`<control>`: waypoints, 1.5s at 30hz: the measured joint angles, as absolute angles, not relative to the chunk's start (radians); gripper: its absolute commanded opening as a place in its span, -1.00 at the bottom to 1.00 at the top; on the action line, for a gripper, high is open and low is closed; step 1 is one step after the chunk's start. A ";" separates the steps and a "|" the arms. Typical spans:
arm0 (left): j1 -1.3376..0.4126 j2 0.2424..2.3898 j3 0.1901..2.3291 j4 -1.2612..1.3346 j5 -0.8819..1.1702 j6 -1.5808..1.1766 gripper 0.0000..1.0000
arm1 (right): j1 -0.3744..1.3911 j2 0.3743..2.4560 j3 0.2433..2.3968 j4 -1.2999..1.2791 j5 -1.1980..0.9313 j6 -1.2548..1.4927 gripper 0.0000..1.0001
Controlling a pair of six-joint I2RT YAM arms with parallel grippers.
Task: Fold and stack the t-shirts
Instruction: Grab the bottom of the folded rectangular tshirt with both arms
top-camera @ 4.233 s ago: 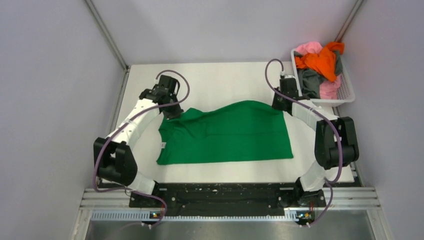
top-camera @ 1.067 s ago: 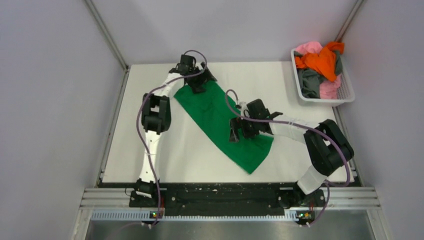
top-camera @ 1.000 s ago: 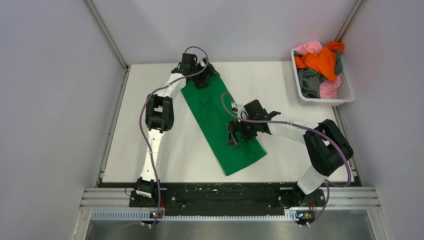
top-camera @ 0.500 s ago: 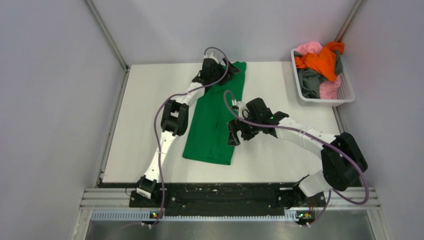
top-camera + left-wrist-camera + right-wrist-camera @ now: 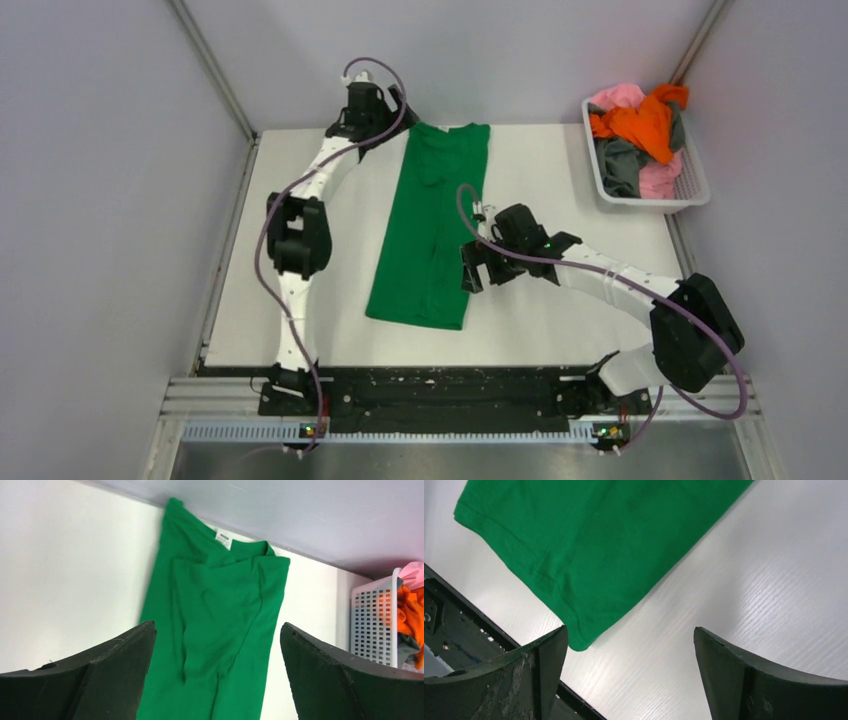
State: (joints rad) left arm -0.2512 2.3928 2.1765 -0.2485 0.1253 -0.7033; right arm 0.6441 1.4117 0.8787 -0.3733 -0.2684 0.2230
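Observation:
A bright green t-shirt [image 5: 428,230], folded into a long narrow strip, lies flat on the white table [image 5: 590,170]. Its collar is at the back wall and its hem is near the front. In the left wrist view the green t-shirt [image 5: 220,600] shows its collar label. My left gripper [image 5: 392,110] [image 5: 216,627] hovers open at the back, just left of the collar, holding nothing. My right gripper [image 5: 470,272] [image 5: 630,630] is open beside the strip's right edge, over bare table by the hem corner of the green t-shirt [image 5: 589,535]. Orange [image 5: 640,120], pink [image 5: 615,95] and dark grey [image 5: 620,165] t-shirts sit heaped in the basket.
A white mesh basket [image 5: 692,188] stands at the back right corner and also shows as the basket [image 5: 377,625] in the left wrist view. Grey walls close in the back and both sides. A black rail [image 5: 450,385] runs along the table's front edge.
The green strip swung from a diagonal to lying lengthwise, collar at the back wall. My left gripper came off the collar end and drew back left. My right gripper slid off the cloth to its right.

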 measured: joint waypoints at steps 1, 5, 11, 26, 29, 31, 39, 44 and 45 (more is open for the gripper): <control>-0.248 2.309 2.111 -0.267 0.096 -0.677 0.98 | 0.651 1.408 0.868 -0.362 -0.237 0.252 0.85; -0.255 1.908 1.769 -0.317 -0.016 -0.609 0.97 | 0.702 1.401 0.819 -0.330 -0.146 0.380 0.78; -0.270 1.408 1.217 -0.381 -0.046 -0.610 0.89 | 0.841 1.416 0.812 -0.307 -0.070 0.598 0.56; -0.268 1.158 0.582 -0.505 0.176 -0.670 0.27 | 0.953 1.523 0.773 -0.270 0.026 0.827 0.00; -0.268 1.157 0.548 -0.464 0.202 -0.667 0.14 | 0.963 1.533 0.773 -0.252 0.027 0.835 0.00; -0.268 1.168 0.533 -0.449 0.204 -0.662 0.05 | 0.971 1.535 0.773 -0.245 0.029 0.841 -0.01; -0.268 1.235 0.522 -0.363 0.249 -0.654 -0.66 | 0.993 1.534 0.765 -0.237 0.038 0.870 -0.29; -0.268 1.243 0.502 -0.325 0.277 -0.654 -1.00 | 0.995 1.535 0.753 -0.234 0.041 0.878 -0.59; -0.268 1.240 0.498 -0.322 0.285 -0.655 -1.00 | 0.997 1.535 0.753 -0.237 0.041 0.879 -0.64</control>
State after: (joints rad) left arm -0.2684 1.2404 0.4984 -0.3222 0.2848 -0.6552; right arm 0.9974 1.5349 0.7528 -0.2371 0.0406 0.8791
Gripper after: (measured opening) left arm 0.020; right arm 0.245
